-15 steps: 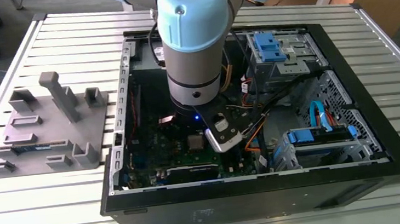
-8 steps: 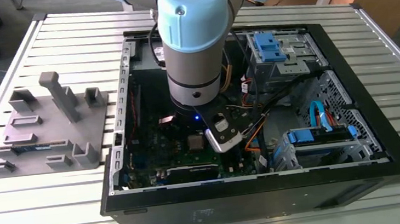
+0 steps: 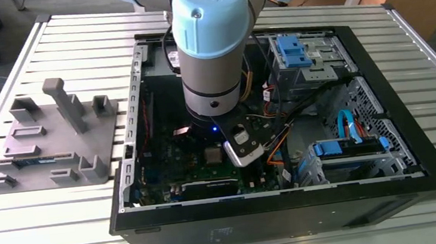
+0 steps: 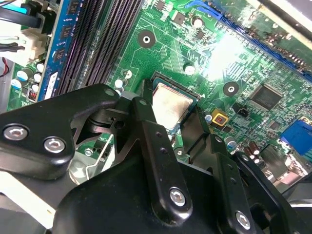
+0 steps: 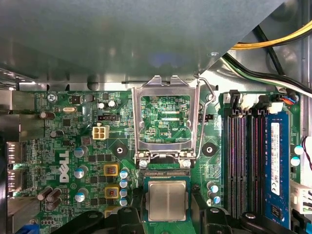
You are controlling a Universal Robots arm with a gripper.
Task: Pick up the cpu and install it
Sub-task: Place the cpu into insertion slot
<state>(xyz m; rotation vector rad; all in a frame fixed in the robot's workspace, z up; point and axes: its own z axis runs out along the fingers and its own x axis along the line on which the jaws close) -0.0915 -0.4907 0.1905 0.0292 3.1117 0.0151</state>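
The cpu (image 5: 167, 200), a flat square chip with a silvery top, lies in the socket on the green motherboard (image 5: 87, 146) inside the open computer case (image 3: 382, 160). In both wrist views my gripper (image 4: 171, 111) stands directly over it. One black finger (image 4: 146, 122) sits against one side of the chip, and the other finger sits against the opposite side. The socket's metal load plate (image 5: 165, 119) is swung up and open beside the chip. In the exterior view the cpu (image 3: 214, 154) shows as a small pale square below the arm's wrist (image 3: 214, 104).
Memory slots (image 5: 243, 161) with a blue-labelled stick (image 5: 274, 161) run beside the socket. Cables (image 3: 283, 133) and drive cages (image 3: 308, 59) fill the case toward the exterior view's right. A grey parts fixture (image 3: 47, 138) stands on the slatted table at the exterior view's left.
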